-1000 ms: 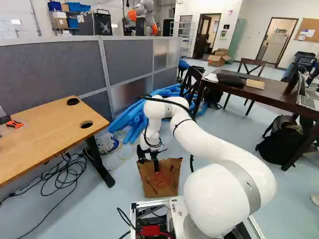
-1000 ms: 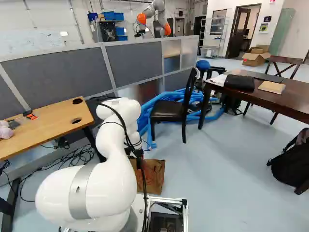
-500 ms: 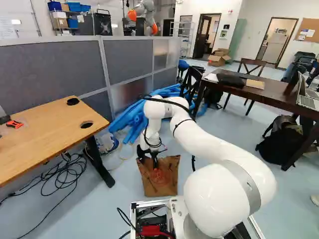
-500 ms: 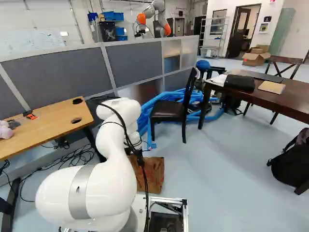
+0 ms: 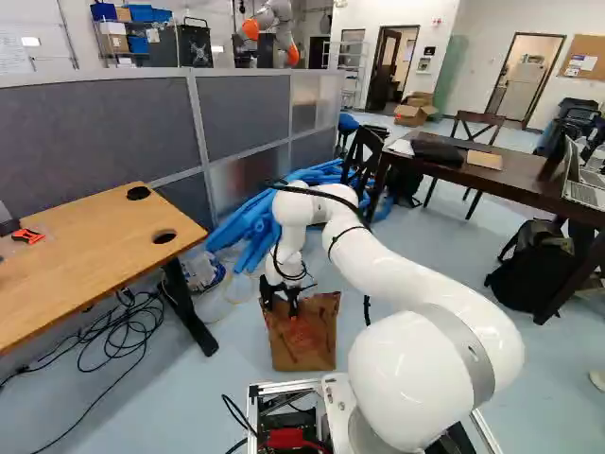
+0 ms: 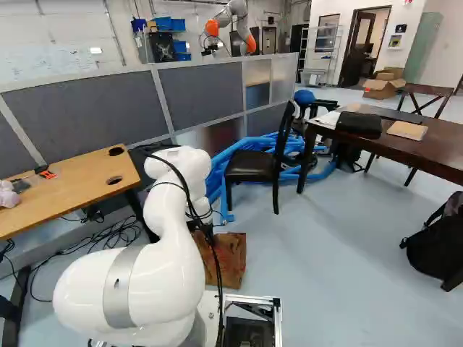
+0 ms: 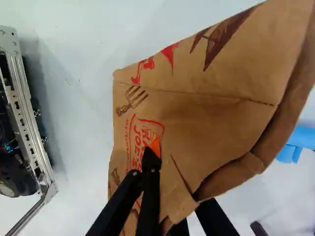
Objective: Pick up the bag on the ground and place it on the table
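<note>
Left base view: the brown paper bag (image 5: 307, 348) is upright near the lower middle of the frame, right at floor level, its upper edge apparently gripped between the two fingers of the end effector (image 5: 281, 303). If that's the goal, the wooden table (image 5: 90, 251) at the left sits higher, so the bag, hanging below the end effector, must first clear its edge.
</note>
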